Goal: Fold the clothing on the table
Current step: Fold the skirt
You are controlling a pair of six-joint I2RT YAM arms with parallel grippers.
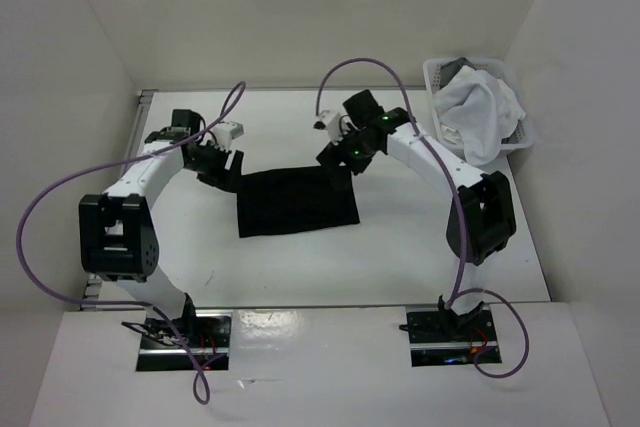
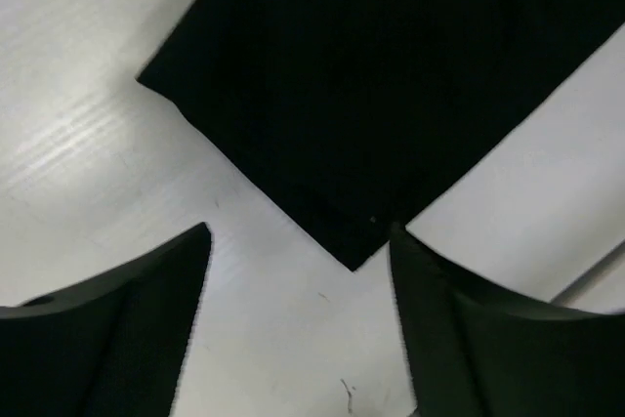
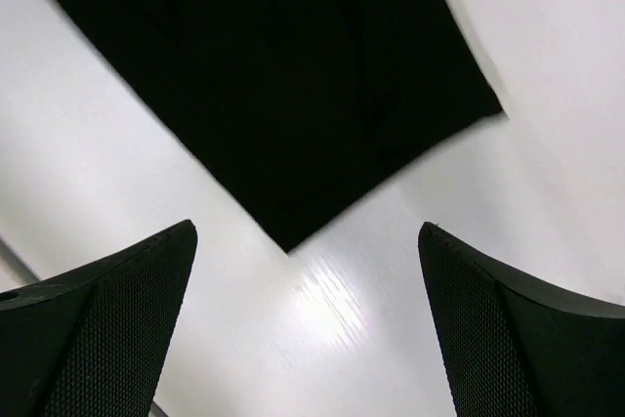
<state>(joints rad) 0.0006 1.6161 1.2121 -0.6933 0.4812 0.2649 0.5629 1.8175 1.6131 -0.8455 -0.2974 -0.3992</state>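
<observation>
The black clothing point(image 1: 296, 202) lies flat on the white table point(image 1: 420, 257), as a folded rectangle between the two arms. My left gripper point(image 1: 222, 169) hovers at its far left corner. In the left wrist view the clothing point(image 2: 391, 75) ends in a corner just ahead of that gripper point(image 2: 301, 231), whose jaws are apart with only table between them. My right gripper point(image 1: 335, 162) hangs over the far right corner. The right wrist view shows the clothing point(image 3: 283, 75) coming to a point just ahead of this wide-open gripper point(image 3: 309, 227). Neither gripper holds the fabric.
A white plastic basket point(image 1: 436, 77) with a white cloth bundle point(image 1: 480, 112) stands at the table's far right corner. White walls enclose the table on three sides. Purple cables loop from both arms.
</observation>
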